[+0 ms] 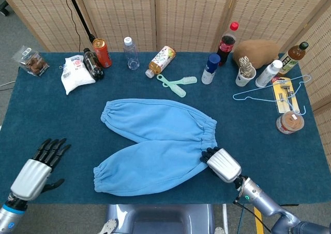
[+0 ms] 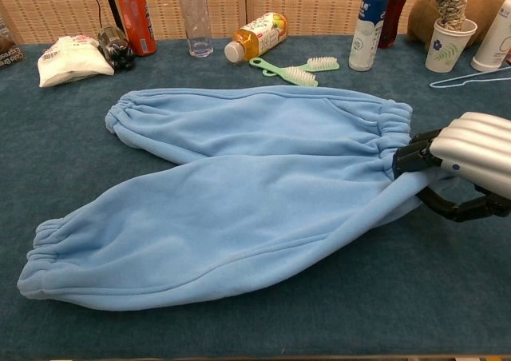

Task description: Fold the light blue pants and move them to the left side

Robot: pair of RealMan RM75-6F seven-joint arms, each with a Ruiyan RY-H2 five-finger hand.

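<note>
The light blue pants (image 1: 155,141) (image 2: 239,193) lie flat mid-table, legs spread in a V toward the left, waistband at the right. My right hand (image 1: 222,164) (image 2: 467,161) grips the near end of the waistband, fingers curled over the fabric and thumb beneath it. My left hand (image 1: 39,166) hovers over the table's near left corner with fingers spread, holding nothing, well left of the near leg's cuff (image 1: 101,174). The chest view does not show the left hand.
Along the far edge stand a can (image 1: 102,53), bottles (image 1: 131,53) (image 1: 226,42), a white bag (image 1: 75,73), green brushes (image 1: 178,84), a blue-capped bottle (image 1: 210,68) and a cup (image 1: 244,73). A wire hanger (image 1: 269,91) and a jar (image 1: 289,122) sit at the right.
</note>
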